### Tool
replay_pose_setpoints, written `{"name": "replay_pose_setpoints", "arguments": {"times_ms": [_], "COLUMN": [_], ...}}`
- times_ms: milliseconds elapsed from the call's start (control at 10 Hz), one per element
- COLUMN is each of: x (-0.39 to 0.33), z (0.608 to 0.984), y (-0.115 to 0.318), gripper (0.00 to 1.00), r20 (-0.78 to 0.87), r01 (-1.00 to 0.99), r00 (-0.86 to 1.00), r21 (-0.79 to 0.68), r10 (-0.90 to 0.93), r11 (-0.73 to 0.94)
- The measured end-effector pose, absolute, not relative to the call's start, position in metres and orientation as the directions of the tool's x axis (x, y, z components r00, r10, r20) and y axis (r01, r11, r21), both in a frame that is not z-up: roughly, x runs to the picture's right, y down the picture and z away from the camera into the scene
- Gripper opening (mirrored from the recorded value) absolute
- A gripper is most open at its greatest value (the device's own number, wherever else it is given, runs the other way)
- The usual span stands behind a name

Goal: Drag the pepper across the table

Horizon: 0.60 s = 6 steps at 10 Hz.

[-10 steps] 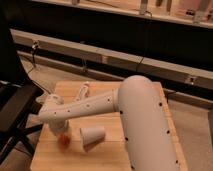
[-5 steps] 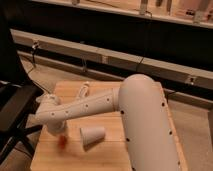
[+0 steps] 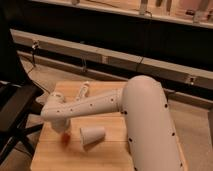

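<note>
The small orange-red pepper [image 3: 65,139] lies on the light wooden table [image 3: 107,156] near its front left part. My gripper [image 3: 62,131] points down from the end of the white arm [image 3: 85,106] and sits right over the pepper, at or touching its top. The arm hides most of the gripper. A white paper cup [image 3: 92,135] lies on its side just right of the pepper, apart from it.
A pale object [image 3: 82,91] lies near the table's back edge behind the arm. A black chair [image 3: 15,117] stands close to the table's left edge. The robot's large white body [image 3: 150,125] covers the table's right side. A dark counter wall runs behind.
The arm's end shifted slightly left and then back right. The pepper stays under the gripper in nearly the same spot. The cup has not moved.
</note>
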<state>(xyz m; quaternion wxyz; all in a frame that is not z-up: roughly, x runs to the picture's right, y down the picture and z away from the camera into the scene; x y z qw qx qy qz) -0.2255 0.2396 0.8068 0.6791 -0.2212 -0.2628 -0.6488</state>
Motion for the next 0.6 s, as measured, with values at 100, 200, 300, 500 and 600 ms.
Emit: {"name": "replay_pose_setpoints", "arguments": {"times_ms": [100,200,300,500,600], "x": [-0.225,-0.220,-0.216,-0.212,-0.212], "z": [0.805,0.806,0.812,0.817,0.817], "y": [0.235,0.227,0.224,0.223,0.221], "gripper": [0.00,0.00,0.00,0.00,0.00], "r20": [0.642,0.640,0.638,0.635,0.634], "r01": [0.997,0.997,0.997,0.996,0.995], "r00": [0.028,0.033,0.037,0.043,0.044], "r21": [0.038,0.036,0.033,0.035,0.038], "r10": [-0.766,-0.768,-0.769,-0.771,-0.772], "r11": [0.069,0.073,0.075,0.084,0.089]}}
